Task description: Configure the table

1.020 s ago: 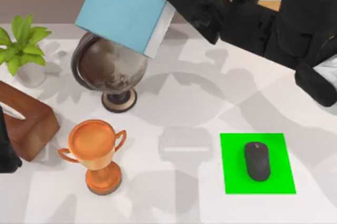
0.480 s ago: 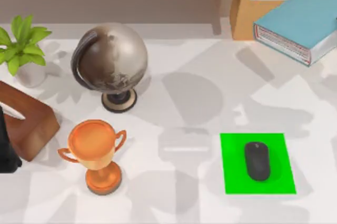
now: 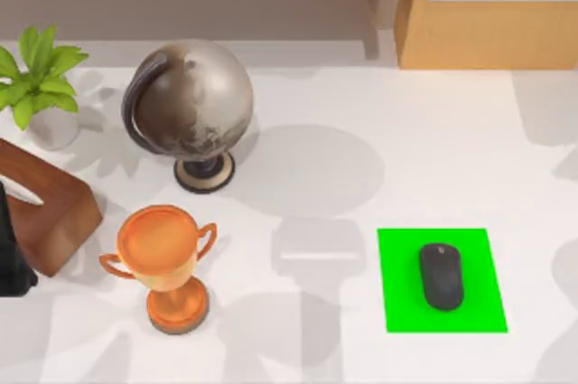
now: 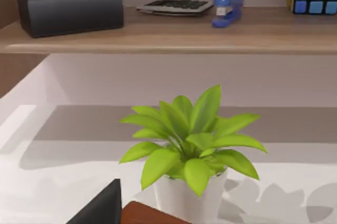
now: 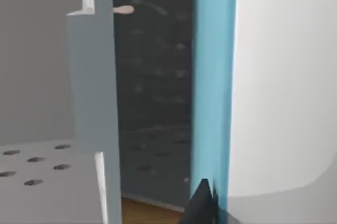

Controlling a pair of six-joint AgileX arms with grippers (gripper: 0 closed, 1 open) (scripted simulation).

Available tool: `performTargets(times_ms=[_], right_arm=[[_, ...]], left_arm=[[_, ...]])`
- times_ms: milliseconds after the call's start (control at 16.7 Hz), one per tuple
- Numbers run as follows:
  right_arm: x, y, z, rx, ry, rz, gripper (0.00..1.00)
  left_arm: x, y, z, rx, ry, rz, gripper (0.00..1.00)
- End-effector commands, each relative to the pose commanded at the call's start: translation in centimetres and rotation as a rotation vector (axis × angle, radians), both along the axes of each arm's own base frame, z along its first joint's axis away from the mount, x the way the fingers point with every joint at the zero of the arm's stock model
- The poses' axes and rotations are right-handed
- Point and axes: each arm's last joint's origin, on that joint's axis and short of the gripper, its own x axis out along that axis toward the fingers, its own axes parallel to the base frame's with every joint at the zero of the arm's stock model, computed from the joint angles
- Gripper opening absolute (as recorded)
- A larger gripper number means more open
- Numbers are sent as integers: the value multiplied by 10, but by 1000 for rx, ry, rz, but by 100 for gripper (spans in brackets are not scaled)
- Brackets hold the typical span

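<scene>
Fingers of the right gripper: one dark tip is seen against a blue book; they are clamped on it. The left arm is parked at the left edge of the desk, beside a brown wooden box. A plant, a globe and a trophy are set on the left half. A mouse is laid on the green mat.

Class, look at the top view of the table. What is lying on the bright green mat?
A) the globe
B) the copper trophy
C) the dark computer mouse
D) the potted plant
C: the dark computer mouse lies on the green mat at the right side of the table, while the trophy, globe and potted plant stand on the left side.
</scene>
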Motion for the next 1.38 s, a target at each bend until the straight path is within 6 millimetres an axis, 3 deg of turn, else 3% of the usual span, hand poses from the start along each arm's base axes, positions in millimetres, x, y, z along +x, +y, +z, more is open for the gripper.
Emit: performTargets(times_ms=[540,900,1140,1380], right_arm=[[9,-5,-4,3,8,-27,0],[37,-6,-9,2,7,-27,0],[38,-6,-10,3,9,-27,0],[38,-6,-10,3,9,-27,30]], left_arm=[[0,0,0,0,0,0,100],[0,0,0,0,0,0,100],[0,0,0,0,0,0,100],[0,0,0,0,0,0,100]])
